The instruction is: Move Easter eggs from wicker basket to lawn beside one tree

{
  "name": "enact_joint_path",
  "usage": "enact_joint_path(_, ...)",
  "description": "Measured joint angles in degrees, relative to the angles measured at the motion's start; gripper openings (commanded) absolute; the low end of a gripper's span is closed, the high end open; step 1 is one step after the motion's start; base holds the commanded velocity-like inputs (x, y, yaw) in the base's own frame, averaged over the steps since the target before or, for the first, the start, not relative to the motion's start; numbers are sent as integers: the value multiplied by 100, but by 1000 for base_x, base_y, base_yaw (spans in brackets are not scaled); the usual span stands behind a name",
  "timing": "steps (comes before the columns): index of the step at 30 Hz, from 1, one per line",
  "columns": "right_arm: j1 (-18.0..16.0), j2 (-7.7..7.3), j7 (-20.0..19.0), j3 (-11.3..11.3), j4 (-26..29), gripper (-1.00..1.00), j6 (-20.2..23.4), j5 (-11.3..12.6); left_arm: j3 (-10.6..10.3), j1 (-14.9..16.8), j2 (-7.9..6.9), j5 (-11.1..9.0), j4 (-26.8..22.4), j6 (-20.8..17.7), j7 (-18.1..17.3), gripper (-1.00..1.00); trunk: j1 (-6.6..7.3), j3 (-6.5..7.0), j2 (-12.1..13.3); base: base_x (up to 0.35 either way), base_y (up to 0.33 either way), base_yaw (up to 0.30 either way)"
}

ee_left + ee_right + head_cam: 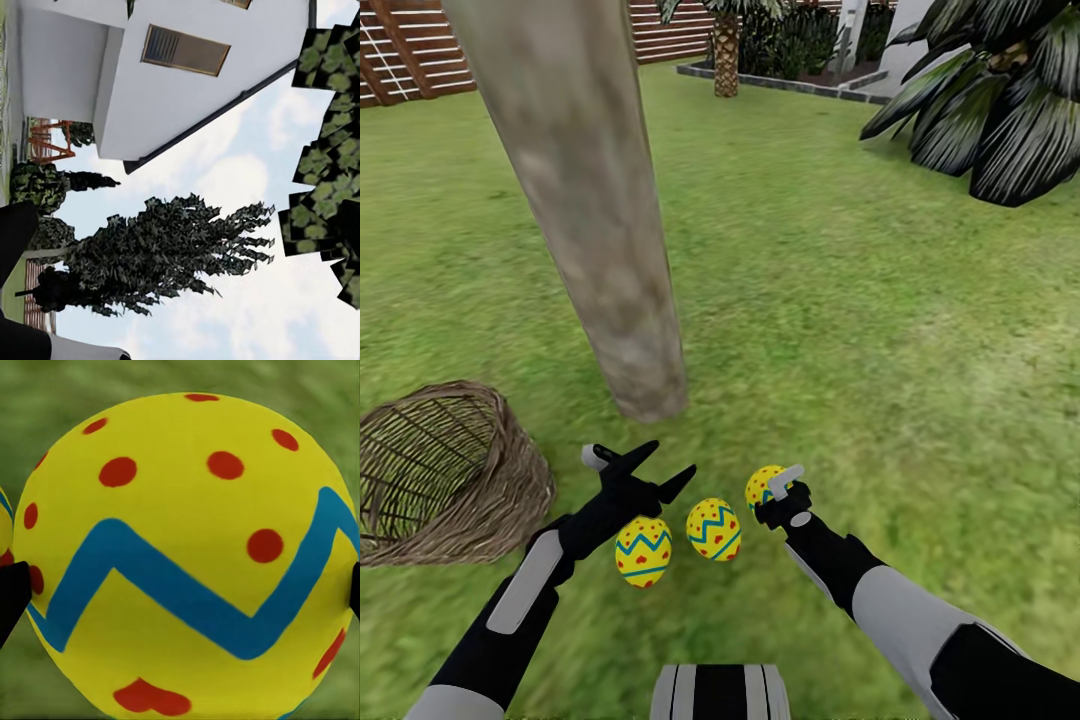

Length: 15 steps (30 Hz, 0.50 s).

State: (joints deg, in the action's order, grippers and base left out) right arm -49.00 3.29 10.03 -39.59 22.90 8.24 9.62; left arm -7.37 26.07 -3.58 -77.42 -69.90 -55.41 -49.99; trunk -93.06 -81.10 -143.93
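At the foot of the tree (pixel 600 260), the right end effector (pixel 778 492) grips the third Easter egg (pixel 762 486) above the lawn (pixel 860 340). Two eggs (pixel 643 551) (pixel 713 529) lie at its 9 o'clock; the wicker basket (pixel 440 480) sits tipped beyond. The left end effector (pixel 650 470) hovers open. Best lowered gently and released clear of its neighbours, lest it roll.

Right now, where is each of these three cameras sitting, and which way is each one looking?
Head view: from the robot's head, down over the lawn, tree trunk, wicker basket and three Easter eggs; both arms show, left gripper open.
Left wrist view: on the left arm, aimed up and sideways at a white house, dark conical tree and sky.
Right wrist view: on the right arm, close on one egg, dark fingertips at its sides.
Shared: that egg at the right gripper.
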Motion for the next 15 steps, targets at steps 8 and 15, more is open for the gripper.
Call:
enact_joint_path(8, 0, 0, 0, 0, 2, -100, 0, 8, 0, 0, 2, 0, 0, 0, 0, 100, -13, -111, -7, 0, 0, 0)
enact_joint_path(15, 0, 0, 5, 0, -7, -100, 11, 41, 0, 0, 3, -6, 0, -1, 0, 100, -15, -134, -8, 0, 0, 0)
